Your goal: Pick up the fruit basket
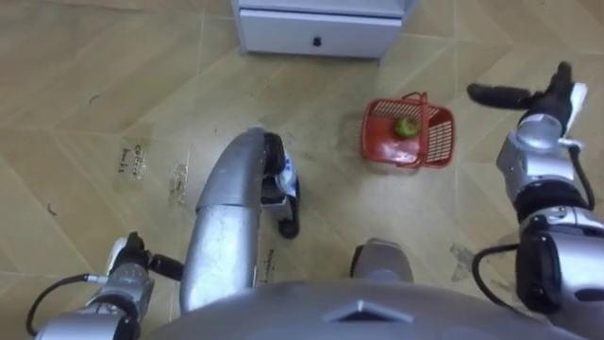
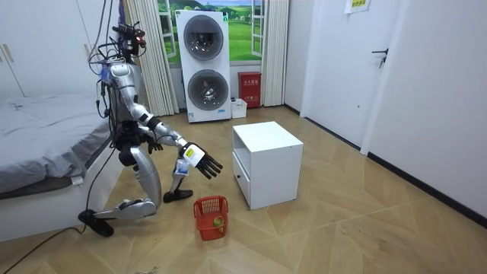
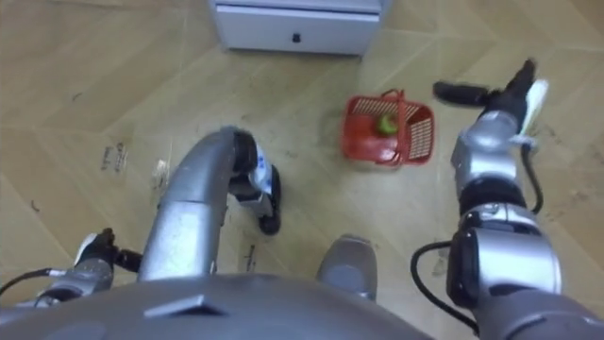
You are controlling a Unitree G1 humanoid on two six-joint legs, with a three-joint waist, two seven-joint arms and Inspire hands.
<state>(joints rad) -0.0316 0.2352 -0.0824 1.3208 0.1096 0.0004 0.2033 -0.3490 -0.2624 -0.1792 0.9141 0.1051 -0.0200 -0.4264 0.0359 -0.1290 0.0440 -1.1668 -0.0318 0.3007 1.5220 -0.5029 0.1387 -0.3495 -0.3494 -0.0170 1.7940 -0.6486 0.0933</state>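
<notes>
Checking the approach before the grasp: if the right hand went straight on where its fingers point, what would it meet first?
Probably not the basket: the right hand points over it. In the room view the white cabinet lies ahead, though depth is unclear and it may pass in front.

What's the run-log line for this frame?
stage: reach | fruit basket on floor by white cabinet | green fruit inside | right hand open, off the basket | left hand low at side | robot on one knee
</notes>
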